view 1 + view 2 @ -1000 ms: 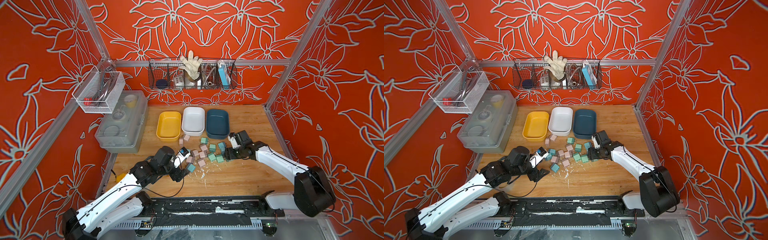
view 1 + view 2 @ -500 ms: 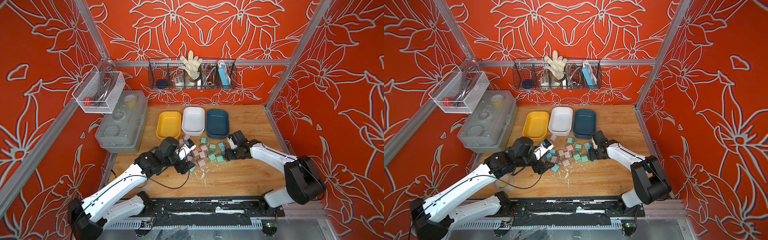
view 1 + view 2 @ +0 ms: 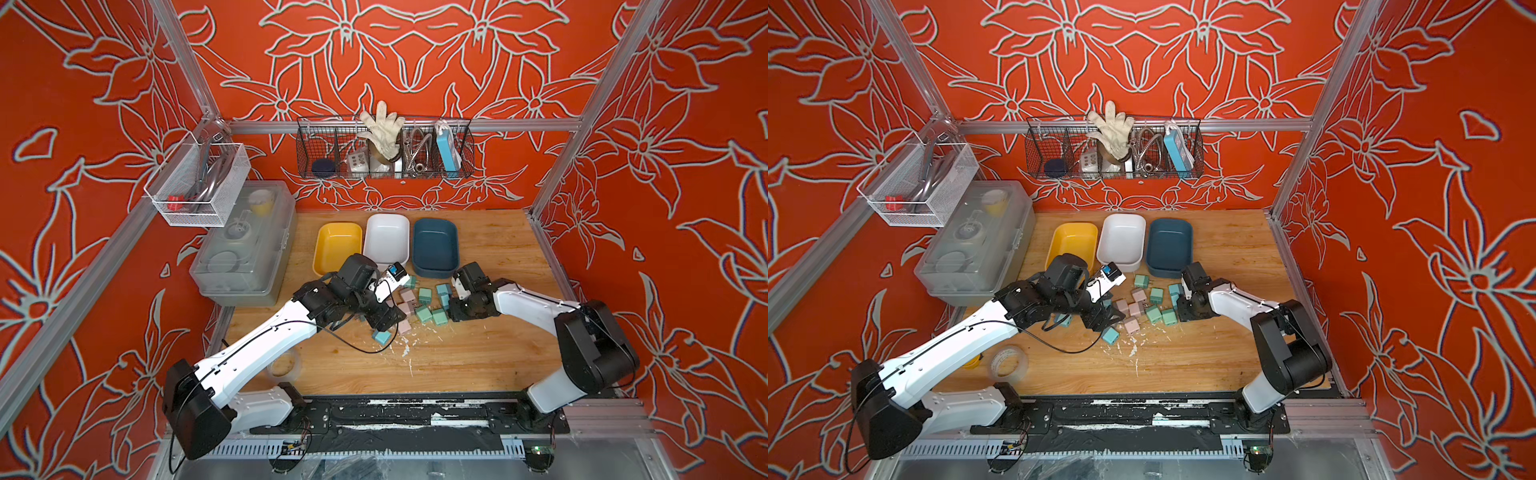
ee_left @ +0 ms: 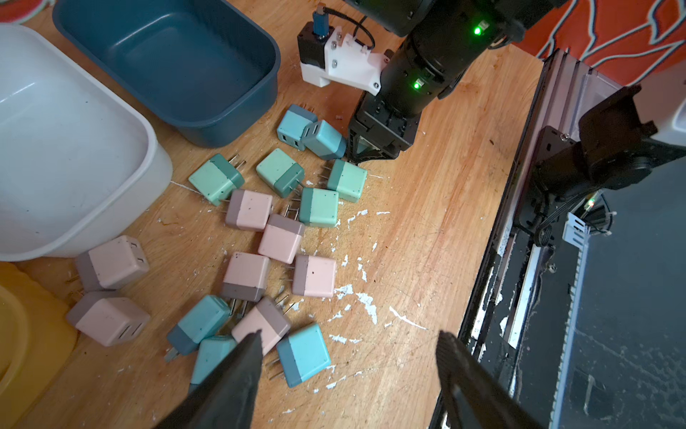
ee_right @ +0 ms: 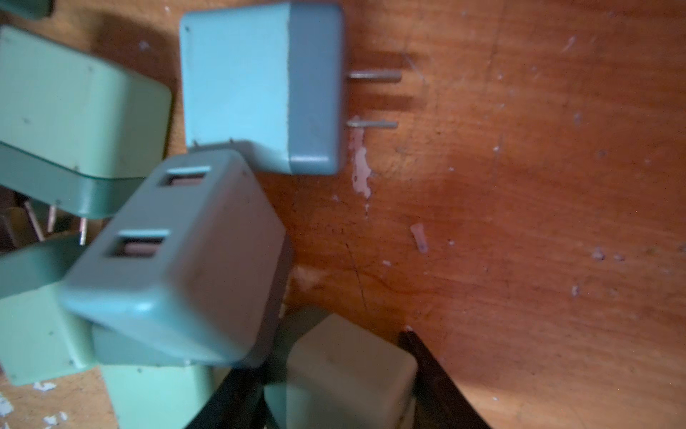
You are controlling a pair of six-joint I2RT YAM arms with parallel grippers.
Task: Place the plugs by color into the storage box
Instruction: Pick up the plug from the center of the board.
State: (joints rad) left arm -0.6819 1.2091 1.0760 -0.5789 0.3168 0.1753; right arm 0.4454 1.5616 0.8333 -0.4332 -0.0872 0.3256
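The plugs (image 3: 424, 296) lie loose in a pile at the middle of the wooden counter (image 3: 478, 357), just in front of the yellow tub (image 3: 337, 245), white tub (image 3: 386, 239) and dark blue tub (image 3: 434, 245). No plug shows in any tub.

The left jaws stand wide apart at the front of the pile. In the left wrist view a light blue plug (image 4: 302, 354) lies flat just inside one jaw. That jaw's tip overlaps a pink plug (image 4: 260, 323), and the other jaw overlaps the counter's front edge and the dark rail there.

The right jaws stand narrow at the pile's right edge, one on each side of a mint plug (image 5: 349, 375) that fills the gap between them.

That plug is cut off by the picture's edge, and the right wrist view is soft throughout. A blurred grey-blue plug (image 5: 174, 260) with two sockets leans tilted across its neighbours and hides parts of them. In both top views the right arm covers its own jaw tips, and the left arm covers the pile's left side.
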